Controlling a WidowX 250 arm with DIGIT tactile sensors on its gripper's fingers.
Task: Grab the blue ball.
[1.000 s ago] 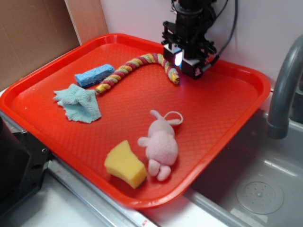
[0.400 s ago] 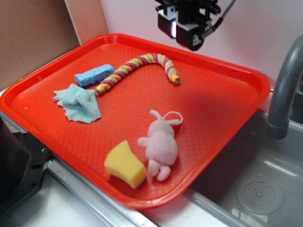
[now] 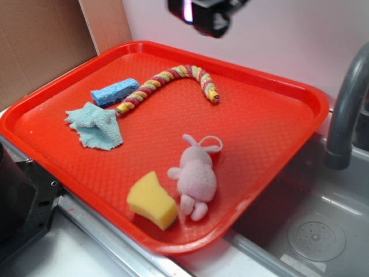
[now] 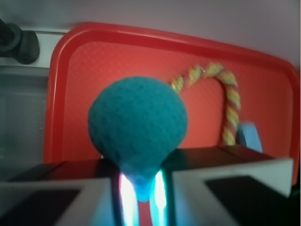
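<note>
Above the tray (image 3: 300,109), the gripper (image 4: 138,181) pinches only the ball's (image 4: 138,125) lower edge, so it may slip free.

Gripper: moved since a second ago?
Yes. The gripper has risen and drifted left, away from the rope toy end it hovered by, carrying the blue ball.

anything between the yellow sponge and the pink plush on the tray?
Nothing. Exterior view shows the yellow sponge and pink plush side by side, only a sliver of red tray between.
</note>
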